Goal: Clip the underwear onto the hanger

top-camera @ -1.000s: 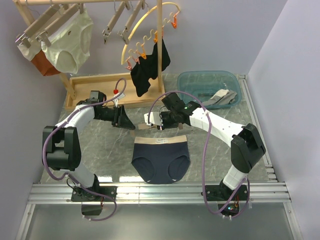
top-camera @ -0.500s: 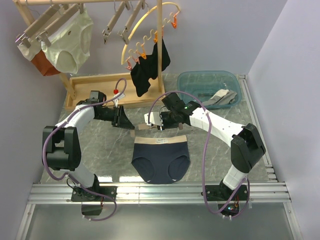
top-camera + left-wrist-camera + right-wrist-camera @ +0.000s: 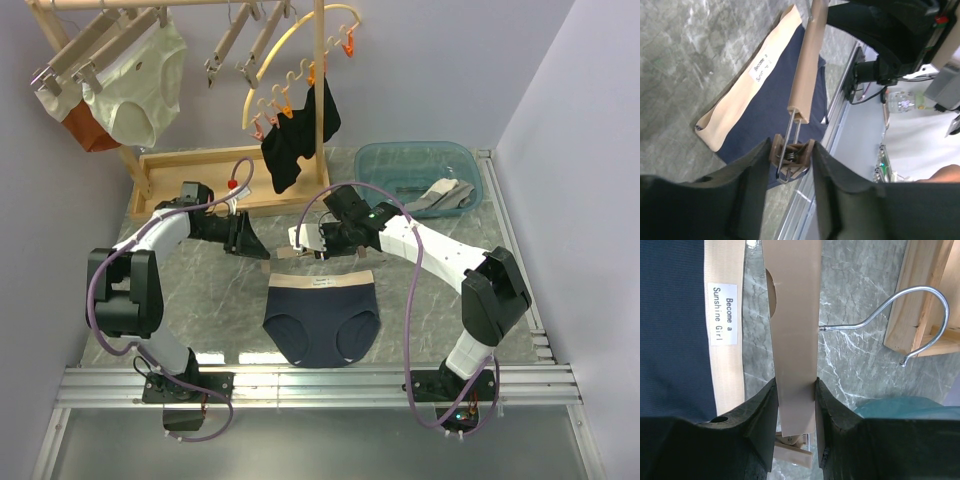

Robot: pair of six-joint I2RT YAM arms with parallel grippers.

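hanger: held at one end and near the middle, bar running along the waistband; hook points away from it
left gripper: jaws pinched on the end clip; guessing it's squeezing the clip open so fabric can go in
right gripper: jaws clamped on the bar; steadies it against that squeeze, i'd say
underwear: flat on the table, just beside the bar; not clipped yet

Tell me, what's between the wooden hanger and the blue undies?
Only a thin strip of bare grey table separates the hanger from the underwear, shown in the right wrist view.
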